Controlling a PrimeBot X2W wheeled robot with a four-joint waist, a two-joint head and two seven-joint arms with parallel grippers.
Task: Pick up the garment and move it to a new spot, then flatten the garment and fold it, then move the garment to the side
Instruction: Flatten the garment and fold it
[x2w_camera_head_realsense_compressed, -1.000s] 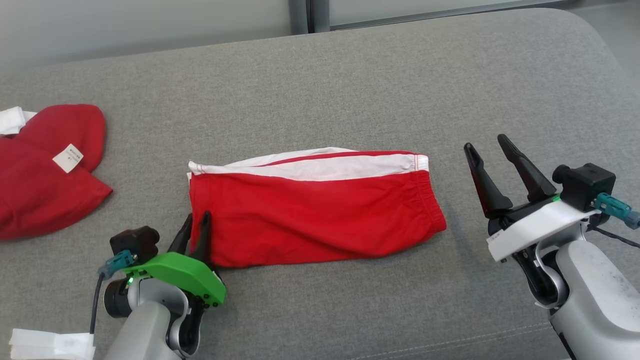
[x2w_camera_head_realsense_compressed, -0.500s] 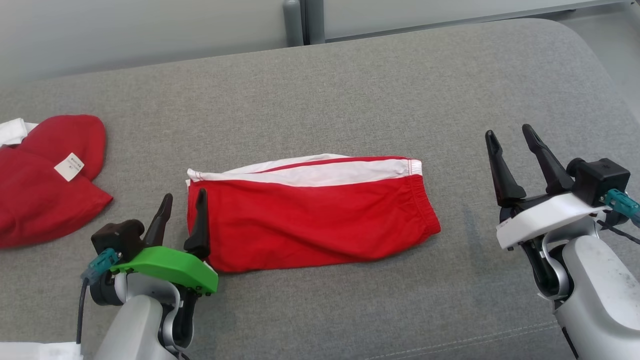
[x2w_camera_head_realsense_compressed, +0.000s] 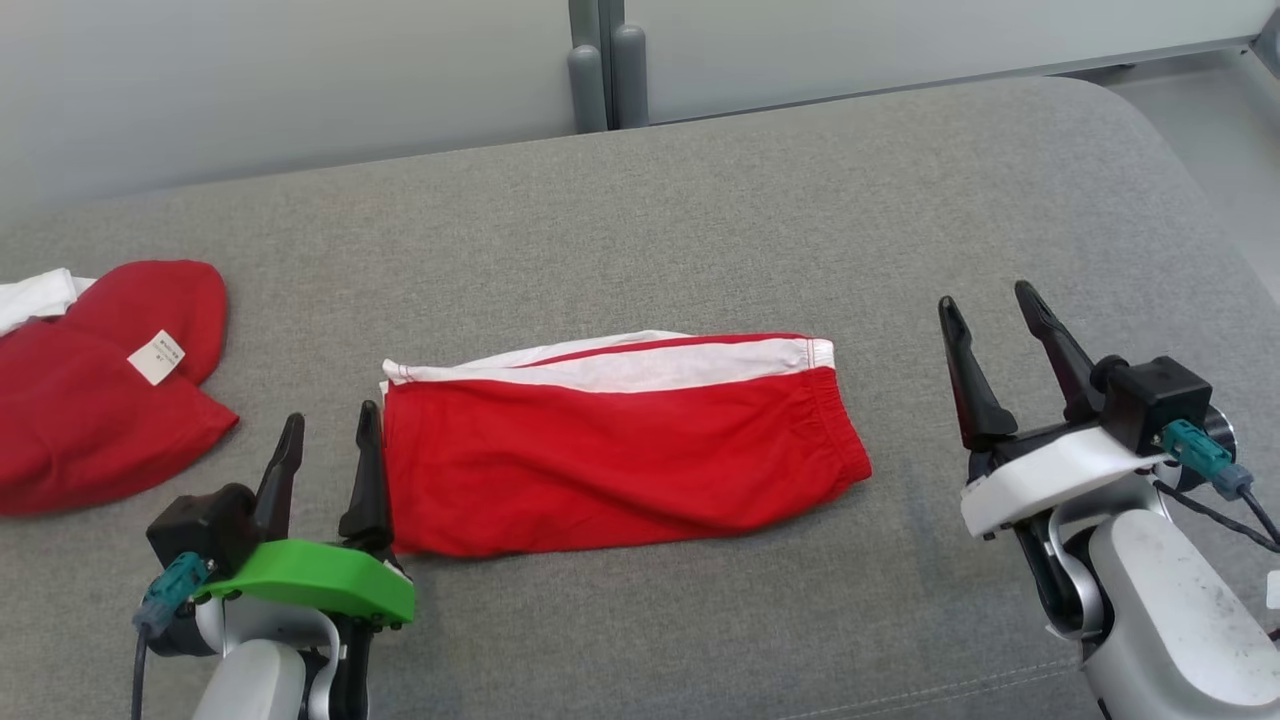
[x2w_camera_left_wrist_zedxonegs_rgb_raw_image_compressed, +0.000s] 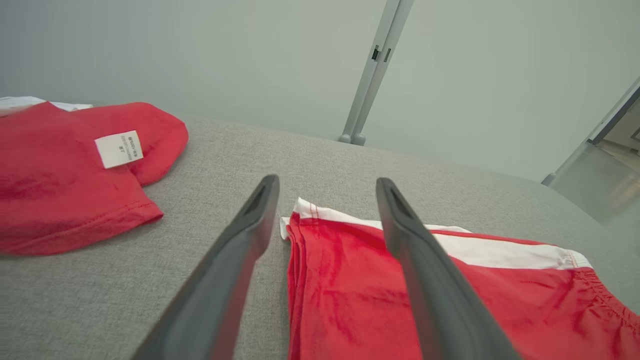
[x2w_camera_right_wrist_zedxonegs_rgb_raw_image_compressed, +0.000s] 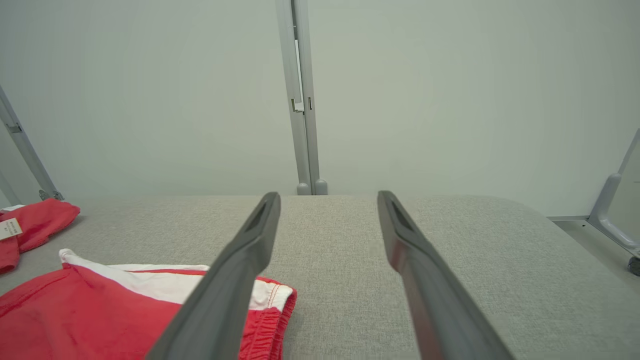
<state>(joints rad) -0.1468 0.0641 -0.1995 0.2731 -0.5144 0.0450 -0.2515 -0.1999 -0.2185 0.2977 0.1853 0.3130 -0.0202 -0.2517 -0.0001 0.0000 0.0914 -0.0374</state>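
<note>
Far left, a red pile (x2w_camera_head_realsense_compressed: 90, 420) lies on the bench (x2w_camera_head_realsense_compressed: 700, 220). Next, the left gripper (x2w_camera_head_realsense_compressed: 331, 414) has its jaws wide apart and empty, right at the left hem of the folded shorts (x2w_camera_head_realsense_compressed: 620, 460), which lie flat mid-bench. The right gripper (x2w_camera_head_realsense_compressed: 985, 296), jaws also spread and empty, sits well clear of the waistband. Loads of bare grey fabric behind and to the right. Pale wall (x2w_camera_head_realsense_compressed: 300, 80) and a post (x2w_camera_head_realsense_compressed: 600, 60) at the back.

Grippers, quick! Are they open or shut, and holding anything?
Left gripper: open, holding nothing, at the edge of the red shorts.
Right gripper: open, holding nothing.
</note>
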